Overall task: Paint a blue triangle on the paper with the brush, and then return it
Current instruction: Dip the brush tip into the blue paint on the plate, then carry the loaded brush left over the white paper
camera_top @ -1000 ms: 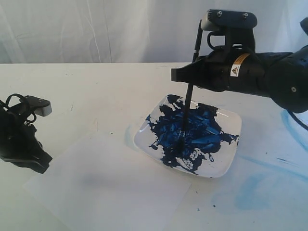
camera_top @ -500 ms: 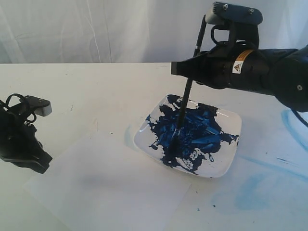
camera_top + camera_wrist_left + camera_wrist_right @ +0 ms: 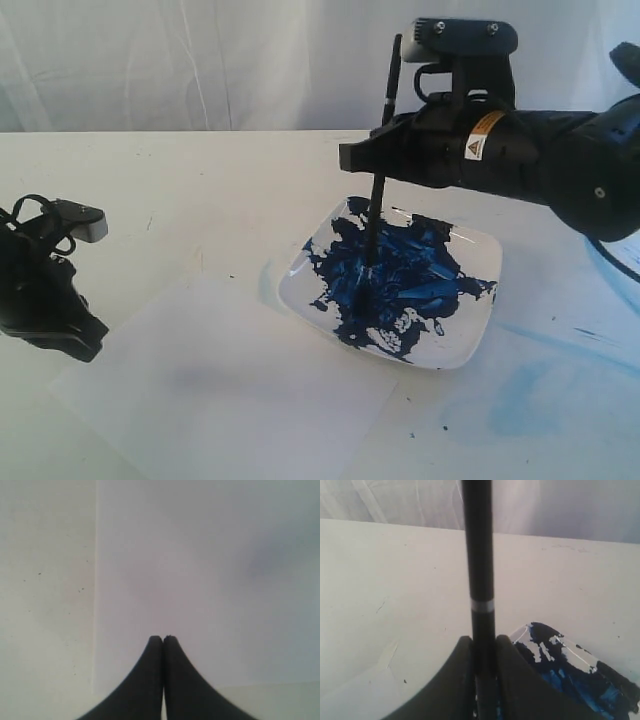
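My right gripper (image 3: pixel 366 160) is clamped on the brush (image 3: pixel 374 222), which stands nearly upright over the white dish (image 3: pixel 478 262) of dark blue paint (image 3: pixel 410 275), right of centre on the counter (image 3: pixel 180 190). From the exterior view the handle rises above my fingers and the lower end points down at the paint; I cannot tell whether it touches. My right wrist view shows what that view does not: both fingers pressed against the black handle (image 3: pixel 479 555), the silver band (image 3: pixel 482 605) just beyond them, and one corner of the dish (image 3: pixel 527 630) past the gripper.

My left gripper (image 3: pixel 80 340) sits low at the left edge of the paper (image 3: pixel 230 390), which lies near and left of the dish, one corner just beside it. Only the left wrist view shows its fingers (image 3: pixel 150 680) pressed together with nothing between them, the tips over plain white paper (image 3: pixel 200 580) near its edge.

Pale blue smears (image 3: pixel 520 400) mark the counter to the right of the dish.
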Action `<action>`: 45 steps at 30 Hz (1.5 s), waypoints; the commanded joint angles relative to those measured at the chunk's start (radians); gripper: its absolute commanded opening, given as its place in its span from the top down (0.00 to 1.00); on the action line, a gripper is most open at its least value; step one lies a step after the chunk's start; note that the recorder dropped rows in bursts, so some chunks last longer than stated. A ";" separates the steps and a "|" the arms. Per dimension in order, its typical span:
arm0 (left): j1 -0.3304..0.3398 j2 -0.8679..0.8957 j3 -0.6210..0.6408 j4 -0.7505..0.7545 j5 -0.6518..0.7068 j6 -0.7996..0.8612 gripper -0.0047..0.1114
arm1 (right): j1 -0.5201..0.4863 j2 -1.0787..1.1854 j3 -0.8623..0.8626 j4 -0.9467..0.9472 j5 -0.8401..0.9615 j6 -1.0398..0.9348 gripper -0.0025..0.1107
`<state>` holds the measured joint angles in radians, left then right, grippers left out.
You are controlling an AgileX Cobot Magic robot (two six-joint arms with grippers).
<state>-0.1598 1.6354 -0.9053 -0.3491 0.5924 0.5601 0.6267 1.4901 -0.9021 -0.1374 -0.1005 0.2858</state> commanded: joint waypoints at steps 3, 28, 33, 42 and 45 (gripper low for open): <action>-0.005 -0.037 -0.049 -0.009 0.143 -0.002 0.96 | 0.000 -0.118 -0.006 -0.005 -0.054 -0.024 0.98; -0.003 -0.041 0.090 -0.018 -0.100 -0.002 0.96 | 0.309 0.009 -0.004 -0.013 -0.306 0.092 0.98; -0.003 0.013 0.083 -0.025 -0.073 -0.002 0.96 | 0.312 0.009 -0.004 -0.013 -0.333 0.097 0.98; -0.003 0.056 0.079 -0.019 -0.062 -0.002 0.96 | 0.319 0.046 -0.004 -0.020 -0.318 0.114 0.98; -0.003 0.064 0.079 -0.014 -0.062 -0.002 0.96 | 0.321 0.069 -0.004 -0.076 -0.351 0.114 0.98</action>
<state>-0.1615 1.6944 -0.8244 -0.3659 0.5079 0.5582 0.9421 1.5439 -0.9040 -0.1647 -0.4096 0.3948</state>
